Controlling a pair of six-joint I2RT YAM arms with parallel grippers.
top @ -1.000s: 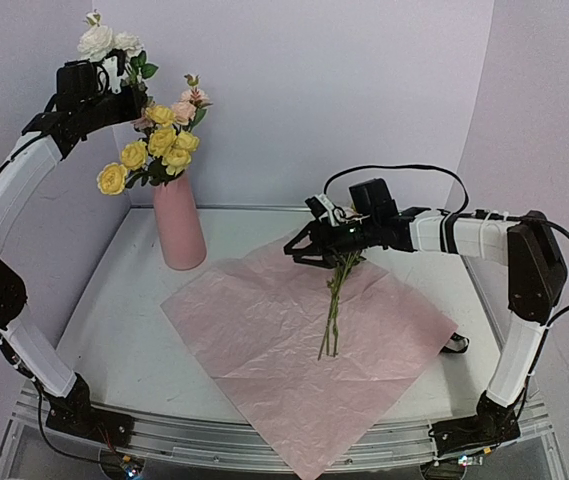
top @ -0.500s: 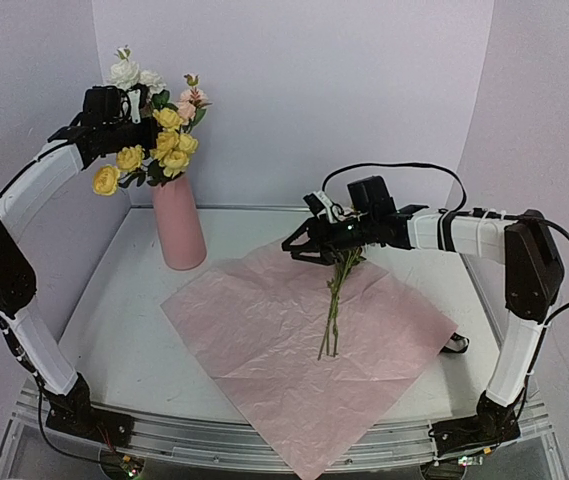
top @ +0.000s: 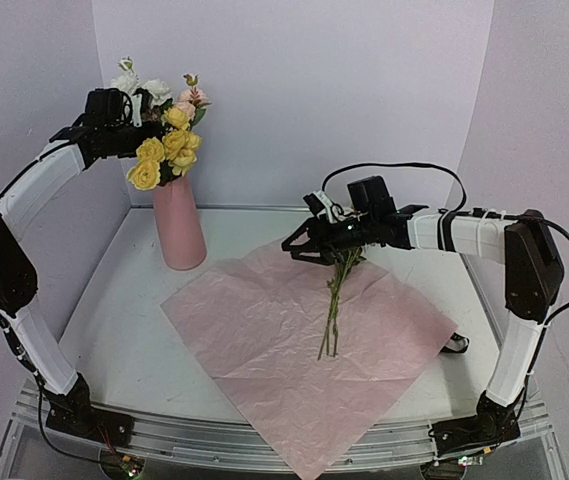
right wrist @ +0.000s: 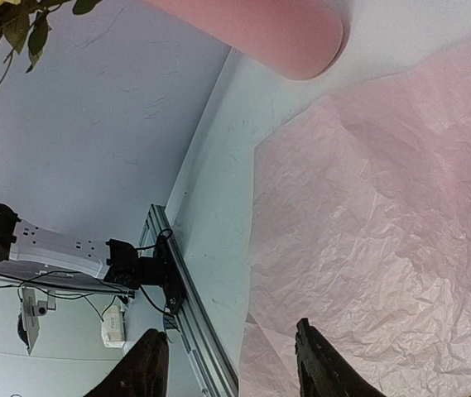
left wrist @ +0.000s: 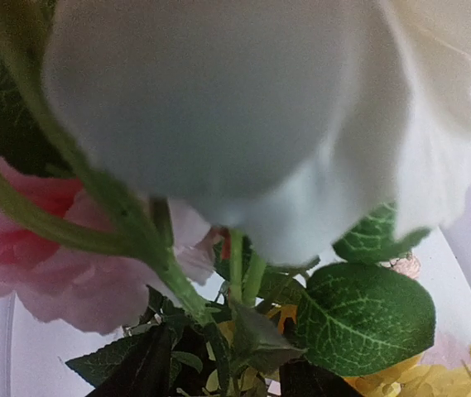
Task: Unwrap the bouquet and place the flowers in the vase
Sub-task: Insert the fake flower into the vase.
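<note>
The salmon-pink vase (top: 178,228) stands at the back left with yellow, pink and white flowers (top: 168,152) in it. My left gripper (top: 142,118) is among the blooms above the rim. In the left wrist view my left gripper (left wrist: 227,376) is open, with green stems (left wrist: 243,273) loose between its dark fingers (left wrist: 140,372) and a white bloom filling the view. The bouquet is undone and its pink paper (top: 304,340) lies flat. A few thin flower stems (top: 331,310) lie on it. My right gripper (top: 301,250) hovers open over the paper (right wrist: 384,207), nothing between its jaws (right wrist: 235,368).
A small dark object (top: 454,343) lies by the paper's right corner. Lilac walls close in at the back and both sides. The metal rail (right wrist: 187,314) runs along the table's near edge. The vase (right wrist: 260,29) also shows at the top of the right wrist view.
My left arm came down and rightward with its bunch, the yellow blooms settled over the vase, and its jaws opened. The right arm has not moved.
</note>
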